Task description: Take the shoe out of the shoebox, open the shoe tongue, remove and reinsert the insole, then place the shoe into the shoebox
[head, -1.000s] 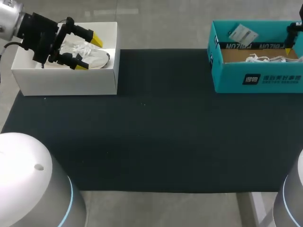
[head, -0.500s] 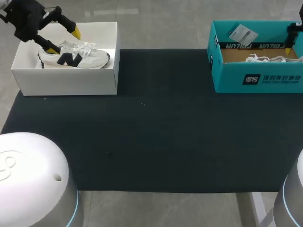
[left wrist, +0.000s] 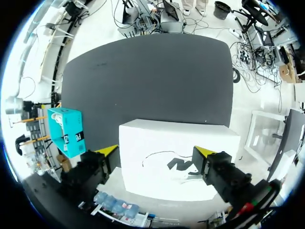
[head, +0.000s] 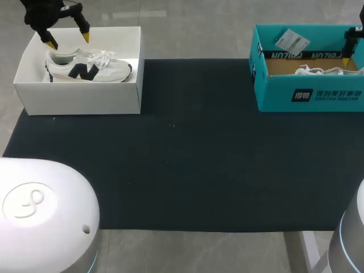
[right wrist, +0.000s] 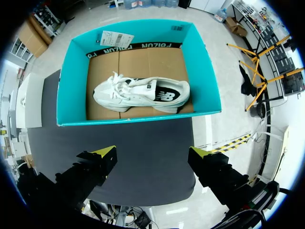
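So the left gripper (head: 69,40) hangs wide open, empty, at 11 o'clock of the shoe (head: 88,68) in its white shoebox (head: 79,99) (right gripper (right wrist: 152,152) open too).

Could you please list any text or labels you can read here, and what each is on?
Teal shoebox front: white print, too small to read.
Black band inside its back wall: lettering upside down, not reliably readable.
Paper tag on its rim: too small to read.
White shoebox: no print visible.
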Motion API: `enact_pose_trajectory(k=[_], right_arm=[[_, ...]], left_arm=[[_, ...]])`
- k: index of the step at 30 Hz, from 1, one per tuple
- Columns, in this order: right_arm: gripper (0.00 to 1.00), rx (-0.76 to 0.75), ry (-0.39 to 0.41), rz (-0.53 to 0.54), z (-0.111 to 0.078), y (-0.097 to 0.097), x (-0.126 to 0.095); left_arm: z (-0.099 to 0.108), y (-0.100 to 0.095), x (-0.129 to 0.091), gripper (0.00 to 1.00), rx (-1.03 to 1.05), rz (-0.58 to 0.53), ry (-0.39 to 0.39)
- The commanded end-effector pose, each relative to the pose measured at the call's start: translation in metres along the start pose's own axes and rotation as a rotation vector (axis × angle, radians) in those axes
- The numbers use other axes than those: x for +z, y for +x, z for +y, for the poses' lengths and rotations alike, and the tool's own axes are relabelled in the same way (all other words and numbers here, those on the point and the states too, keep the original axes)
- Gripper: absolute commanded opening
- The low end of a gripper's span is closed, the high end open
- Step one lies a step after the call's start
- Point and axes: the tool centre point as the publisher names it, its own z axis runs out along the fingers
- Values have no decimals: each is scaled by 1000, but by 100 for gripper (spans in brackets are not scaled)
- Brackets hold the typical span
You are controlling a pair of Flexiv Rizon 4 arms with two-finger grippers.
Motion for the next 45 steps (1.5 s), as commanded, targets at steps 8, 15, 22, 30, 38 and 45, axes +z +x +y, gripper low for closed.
enact_pose_trajectory(k=[8, 15, 22, 30, 38, 45], right_arm=[[100, 1, -2, 1, -1, 0, 0], [100, 1, -2, 1, -1, 0, 0], [100, 1, -2, 1, -1, 0, 0], [100, 1, -2, 1, -1, 0, 0], [100, 1, -2, 1, -1, 0, 0], [100, 1, -2, 1, -1, 0, 0]], left_arm=[[8, -5, 0, 100, -61, 95, 89], [8, -5, 0, 100, -61, 95, 89], [27, 17, 5, 100, -39, 170, 10], [68, 54, 48, 100, 3, 292, -7], [103, 81, 74, 100, 32, 379, 63], [134, 97, 84, 100, 16, 389, 60]])
